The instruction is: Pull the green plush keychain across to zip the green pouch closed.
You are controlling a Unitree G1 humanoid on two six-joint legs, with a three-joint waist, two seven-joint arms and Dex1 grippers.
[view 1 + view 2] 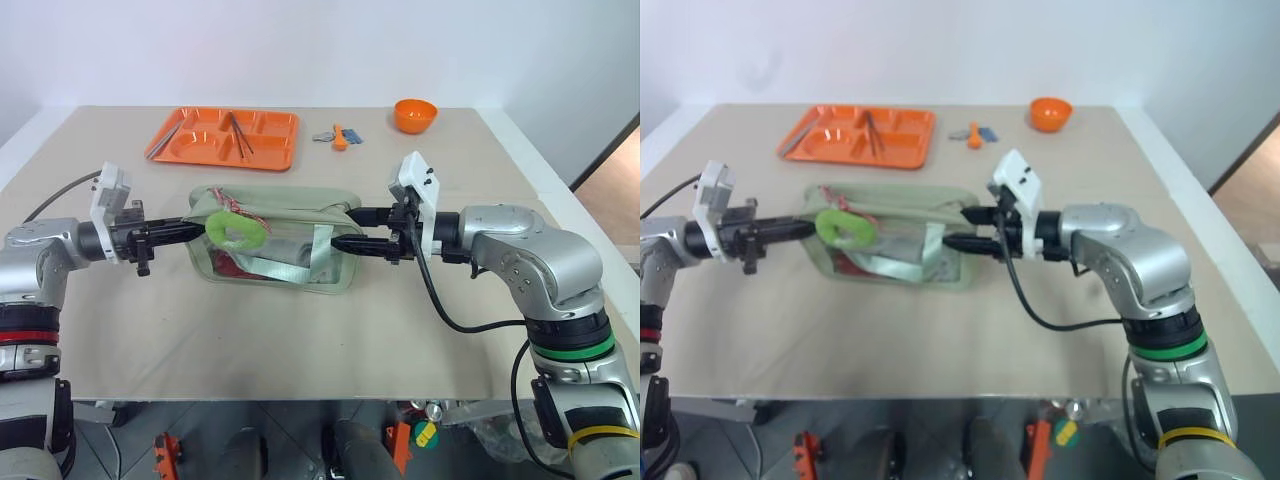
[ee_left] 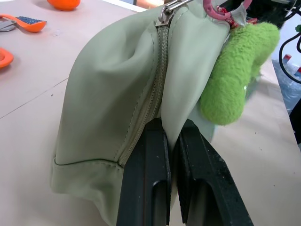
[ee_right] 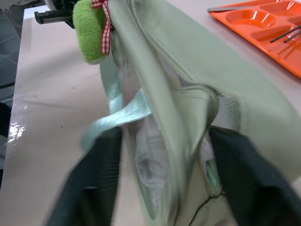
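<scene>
Beige table [image 1: 300, 350]; wrist-view closeup: left claw [image 2: 173, 155] pinching green pouch [image 2: 108, 108].

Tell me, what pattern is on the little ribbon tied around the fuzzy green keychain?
Red-and-white checks; the ribbon on the keychain shows best in the right wrist view.

Orange tray [image 1: 222, 140] (utensils inside), orange bowl [image 1: 415, 114]

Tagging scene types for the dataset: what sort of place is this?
Likely an indoor lab or test room: a plain table against a bare white wall, staged with an orange tray and bowl.
</scene>
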